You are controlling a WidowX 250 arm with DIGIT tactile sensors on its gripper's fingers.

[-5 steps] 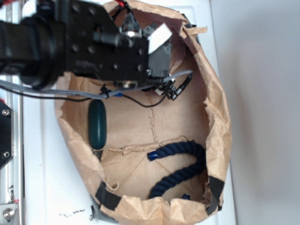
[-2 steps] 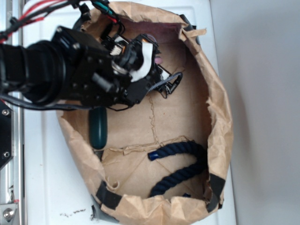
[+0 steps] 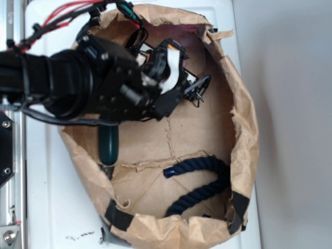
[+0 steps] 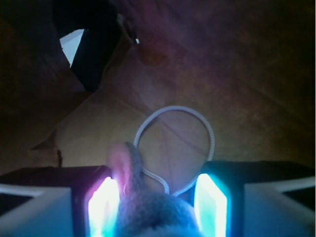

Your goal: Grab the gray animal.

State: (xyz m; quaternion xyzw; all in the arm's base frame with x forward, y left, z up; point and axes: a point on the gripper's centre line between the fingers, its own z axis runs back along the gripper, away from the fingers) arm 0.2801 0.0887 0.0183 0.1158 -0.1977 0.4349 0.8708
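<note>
In the wrist view the gray animal [image 4: 148,212] sits between my gripper's [image 4: 157,205] two glowing pads. Its pinkish ear [image 4: 121,165] rests against the left pad [image 4: 103,207], and its thin white loop [image 4: 175,111] lies on the brown paper ahead. The jaws stand apart on either side of the toy, and a thin gap shows at the right pad [image 4: 212,202]. In the exterior view the gripper [image 3: 174,67] is low in the far part of the paper bag [image 3: 244,129]. The arm hides the animal there.
A dark green oval object [image 3: 109,145] lies by the bag's left wall, partly under the arm. A navy blue rope [image 3: 199,184] curls in the near right part. Crumpled bag walls rise all round, with black tape [image 3: 118,218] at the near corners.
The arm has tilted and dropped deeper into the far part of the bag, the gripper shifting down and slightly right. The green object and the rope have not moved.
</note>
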